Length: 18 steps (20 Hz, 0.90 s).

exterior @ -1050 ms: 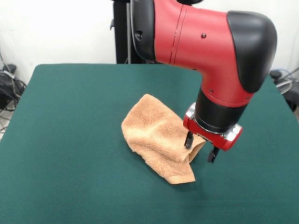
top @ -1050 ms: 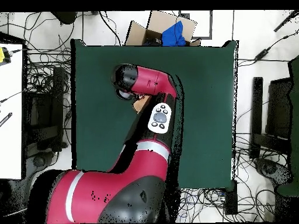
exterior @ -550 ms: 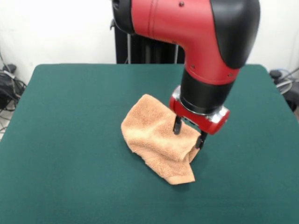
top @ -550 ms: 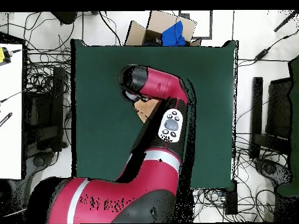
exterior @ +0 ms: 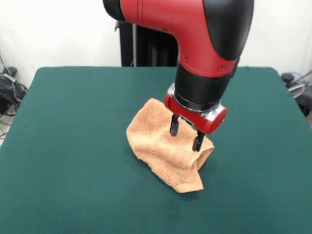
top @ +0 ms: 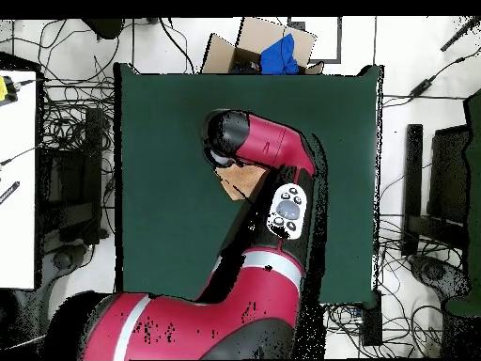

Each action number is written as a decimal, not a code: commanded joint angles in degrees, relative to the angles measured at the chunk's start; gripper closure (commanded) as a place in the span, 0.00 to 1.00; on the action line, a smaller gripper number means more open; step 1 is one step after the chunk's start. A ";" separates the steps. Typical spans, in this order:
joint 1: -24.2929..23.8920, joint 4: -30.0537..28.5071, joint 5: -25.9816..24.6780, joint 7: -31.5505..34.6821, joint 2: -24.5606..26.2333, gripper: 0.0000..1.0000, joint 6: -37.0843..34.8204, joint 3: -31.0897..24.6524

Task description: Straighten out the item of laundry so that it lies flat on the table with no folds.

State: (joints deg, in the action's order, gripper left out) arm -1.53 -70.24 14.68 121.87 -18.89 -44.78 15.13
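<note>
The item of laundry [exterior: 158,144], a peach-orange terry towel, lies crumpled and folded over itself near the middle of the green table [exterior: 73,146]. One end rises in a hump at its right side and a folded corner points toward the front edge. My gripper [exterior: 185,134] hangs open just above the towel's right part, its two black fingers [exterior: 173,126] spread with nothing between them. In the overhead view the arm covers most of the towel [top: 241,179], and the gripper itself is hidden under the arm's head.
A cardboard box [top: 240,49] with a blue item in it sits beyond the table's edge in the overhead view. Cables and equipment surround the table on the floor.
The gripper has moved left in the front view, from beside the towel's right edge to above the towel, and stays open. The towel has not moved.
</note>
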 commanded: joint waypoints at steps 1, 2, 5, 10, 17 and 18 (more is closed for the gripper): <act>-0.13 -7.27 -2.34 5.39 2.07 0.00 5.07 -4.12; 0.08 -6.95 -2.24 5.74 2.24 0.00 4.92 -3.98; 0.25 -6.76 -1.84 6.23 2.76 0.00 5.62 -4.25; 0.26 -4.61 -1.82 6.43 4.16 0.00 4.80 -3.85; 1.02 -4.84 -1.02 8.26 3.96 0.00 5.57 -3.64; 1.29 -4.41 -0.93 8.67 4.30 0.00 5.51 -3.51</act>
State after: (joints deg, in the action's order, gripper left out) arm -1.36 -70.26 14.69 121.87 -17.51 -42.71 15.13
